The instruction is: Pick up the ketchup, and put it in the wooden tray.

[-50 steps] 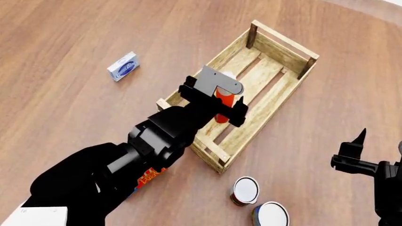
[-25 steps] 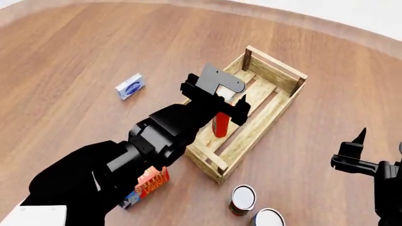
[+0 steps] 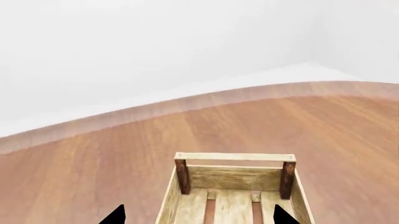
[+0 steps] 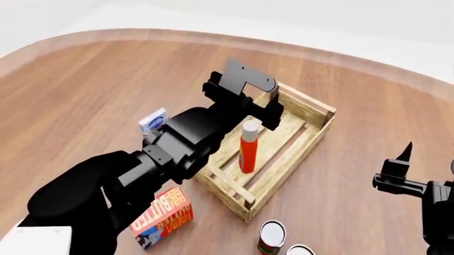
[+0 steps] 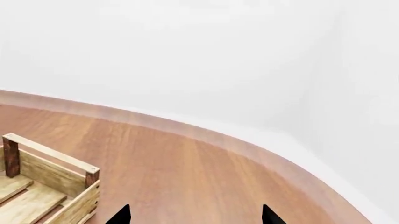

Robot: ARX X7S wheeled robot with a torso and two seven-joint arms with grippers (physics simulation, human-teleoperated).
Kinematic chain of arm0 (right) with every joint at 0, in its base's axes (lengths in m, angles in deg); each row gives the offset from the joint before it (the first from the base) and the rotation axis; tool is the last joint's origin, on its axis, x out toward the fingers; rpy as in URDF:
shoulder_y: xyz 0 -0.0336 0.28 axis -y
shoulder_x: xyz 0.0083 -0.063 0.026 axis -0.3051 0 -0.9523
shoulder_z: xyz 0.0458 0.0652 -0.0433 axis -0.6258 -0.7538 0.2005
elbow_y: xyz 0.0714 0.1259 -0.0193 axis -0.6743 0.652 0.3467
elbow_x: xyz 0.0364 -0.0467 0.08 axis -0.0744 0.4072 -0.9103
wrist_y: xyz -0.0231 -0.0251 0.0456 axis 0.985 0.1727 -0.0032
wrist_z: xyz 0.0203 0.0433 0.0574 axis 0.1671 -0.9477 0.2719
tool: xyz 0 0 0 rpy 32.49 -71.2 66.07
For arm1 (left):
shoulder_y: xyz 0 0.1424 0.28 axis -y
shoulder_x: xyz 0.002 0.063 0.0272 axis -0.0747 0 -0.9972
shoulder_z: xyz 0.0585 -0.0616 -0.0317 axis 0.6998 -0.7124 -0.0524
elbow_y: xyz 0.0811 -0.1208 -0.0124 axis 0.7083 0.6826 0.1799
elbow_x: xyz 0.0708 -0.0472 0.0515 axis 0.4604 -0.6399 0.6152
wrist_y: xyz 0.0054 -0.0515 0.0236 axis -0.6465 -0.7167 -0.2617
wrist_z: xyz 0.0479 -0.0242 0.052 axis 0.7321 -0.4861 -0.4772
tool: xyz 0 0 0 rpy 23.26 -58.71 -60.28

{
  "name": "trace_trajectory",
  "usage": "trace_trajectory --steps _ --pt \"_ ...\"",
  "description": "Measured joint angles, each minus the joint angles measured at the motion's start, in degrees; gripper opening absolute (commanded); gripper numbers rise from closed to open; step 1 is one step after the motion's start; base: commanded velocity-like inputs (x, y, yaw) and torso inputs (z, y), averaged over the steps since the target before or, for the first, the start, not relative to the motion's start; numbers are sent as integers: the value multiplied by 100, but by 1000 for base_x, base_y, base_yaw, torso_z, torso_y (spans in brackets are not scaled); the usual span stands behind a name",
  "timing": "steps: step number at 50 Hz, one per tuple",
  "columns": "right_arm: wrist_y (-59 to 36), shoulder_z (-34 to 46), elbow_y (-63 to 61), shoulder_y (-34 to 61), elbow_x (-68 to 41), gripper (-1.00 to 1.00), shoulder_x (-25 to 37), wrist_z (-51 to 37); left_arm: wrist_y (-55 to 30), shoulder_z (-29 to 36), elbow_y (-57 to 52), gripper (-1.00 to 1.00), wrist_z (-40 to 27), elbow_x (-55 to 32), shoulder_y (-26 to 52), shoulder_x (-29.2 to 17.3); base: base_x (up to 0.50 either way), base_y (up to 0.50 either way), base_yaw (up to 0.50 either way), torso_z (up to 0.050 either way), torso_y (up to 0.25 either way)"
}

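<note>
Left fingers: two black tips spread wide in the left wrist view, nothing between them. That view shows only the far end of the wooden tray, two dark-stained corner posts, a pale top rail, plank floor. The ketchup does not appear there.

Head view fills the gap: my left gripper hangs above the tray's far half, and the ketchup stands upright inside on the slats, free of my fingers. Slim orange-red plastic, white cylindrical cap, label unreadable.

Right fingers: also parted, empty; in the head view my right gripper sits well apart from the tray, off to its right. Right wrist view catches just one tray end and curved table edge.

Only the head view shows the rest: a red-and-yellow box reading "BUTTER" near the tray's near end, a small blue-and-white box beside my left arm, and a can with a pale lid. Table is smooth wood grain.
</note>
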Motion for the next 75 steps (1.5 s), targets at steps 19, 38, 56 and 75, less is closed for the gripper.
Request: trace_trajectory --steps 19,38,56,75 --pt "490 71 -1 -182 -35 100 133 294 539 -16 -815 100 -505 -347 336 -712 0 0 0 -8 170" --pt "425 -590 -1103 -1127 -433 100 113 474 1436 57 -5201 100 -2698 -77 -734 -3689 0 0 0 -4 78" --pt "655 -509 -1336 -1462 -395 100 32 420 2526 144 -6914 100 -4293 722 -2102 -5029 0 0 0 0 0" --pt "802 -232 -1393 -1470 -379 100 5 343 3170 36 -7241 100 -5078 1238 -2782 -5492 0 0 0 0 0"
